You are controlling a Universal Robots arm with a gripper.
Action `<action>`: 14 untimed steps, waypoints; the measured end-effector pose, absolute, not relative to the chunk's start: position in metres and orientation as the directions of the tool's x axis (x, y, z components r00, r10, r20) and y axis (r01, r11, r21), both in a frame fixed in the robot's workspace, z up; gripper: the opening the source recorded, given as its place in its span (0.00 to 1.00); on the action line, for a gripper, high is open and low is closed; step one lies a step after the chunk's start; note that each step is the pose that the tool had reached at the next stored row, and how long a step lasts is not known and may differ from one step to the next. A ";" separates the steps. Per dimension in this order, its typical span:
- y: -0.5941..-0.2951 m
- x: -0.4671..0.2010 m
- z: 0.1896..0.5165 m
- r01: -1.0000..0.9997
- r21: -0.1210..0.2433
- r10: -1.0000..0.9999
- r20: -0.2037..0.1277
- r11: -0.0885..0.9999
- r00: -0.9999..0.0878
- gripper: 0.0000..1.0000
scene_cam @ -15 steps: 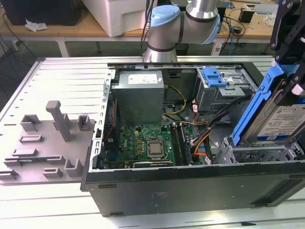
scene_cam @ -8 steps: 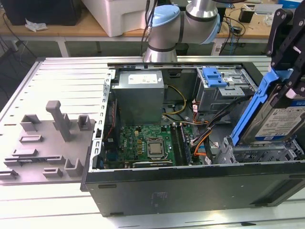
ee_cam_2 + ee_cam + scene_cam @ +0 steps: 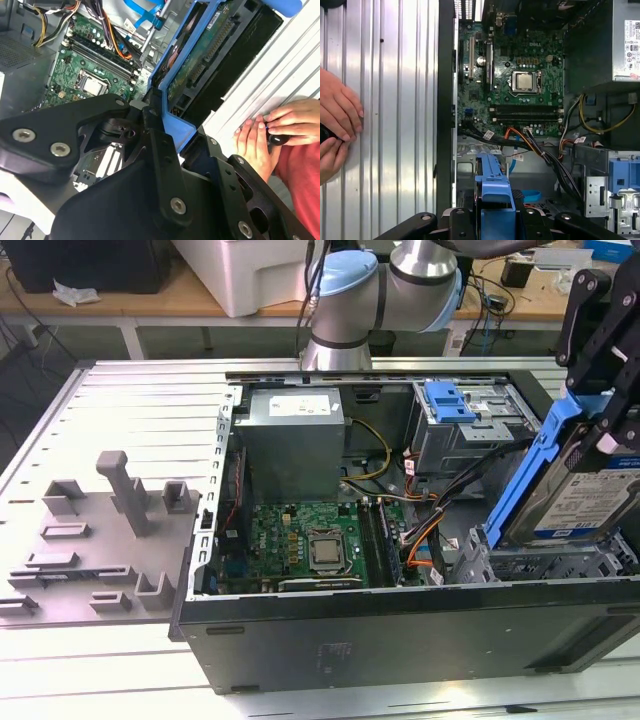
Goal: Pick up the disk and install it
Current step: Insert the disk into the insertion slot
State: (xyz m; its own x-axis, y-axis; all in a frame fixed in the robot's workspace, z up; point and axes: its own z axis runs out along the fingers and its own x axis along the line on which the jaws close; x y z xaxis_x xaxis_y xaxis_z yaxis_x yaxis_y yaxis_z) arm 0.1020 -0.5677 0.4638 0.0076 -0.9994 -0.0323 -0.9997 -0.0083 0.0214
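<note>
Silver disk (image 3: 588, 495), framed by its blue carrier rail (image 3: 535, 465), held in the air and steeply tilted, lower end just above the grey metal drive cage (image 3: 545, 565) at the exterior view's right end of the open computer case (image 3: 400, 640). In the second wrist view, disk (image 3: 207, 55) shown from its green circuit-board side.

Clenched on the rail: the tool (image 3: 603, 435), black fingers (image 3: 155, 145) pressed against the blue plastic.

Judged as pickup done and installing under way but not finished, with no part of the drive seated in the cage. Seating likely calls for levelling the tilt and lining the rail up with the cage's guides, with care for the orange and black cables (image 3: 425, 530) lying just beside.

Wrist posed high over that end of the case, arm (image 3: 385, 280) reaching across from behind it.

Farther out inside the case: motherboard (image 3: 310, 540), grey power supply (image 3: 295, 435), a small blue latch (image 3: 450, 400). On the ribbed worktop (image 3: 120, 420) beside the case's outer wall, a person's hands (image 3: 337, 117).
</note>
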 end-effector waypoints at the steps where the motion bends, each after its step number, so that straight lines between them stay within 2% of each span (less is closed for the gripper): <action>1: -0.567 0.102 0.464 -1.000 0.021 -0.999 -0.032 -0.008 0.008 0.37; 14: -0.554 0.106 0.456 -1.000 0.021 -0.999 -0.032 -0.008 0.008 0.37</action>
State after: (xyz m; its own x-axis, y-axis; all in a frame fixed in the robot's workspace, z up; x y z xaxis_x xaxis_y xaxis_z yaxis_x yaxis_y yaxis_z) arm 0.1057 -0.5540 0.4563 0.0076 -0.9995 -0.0319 -0.9997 -0.0083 0.0214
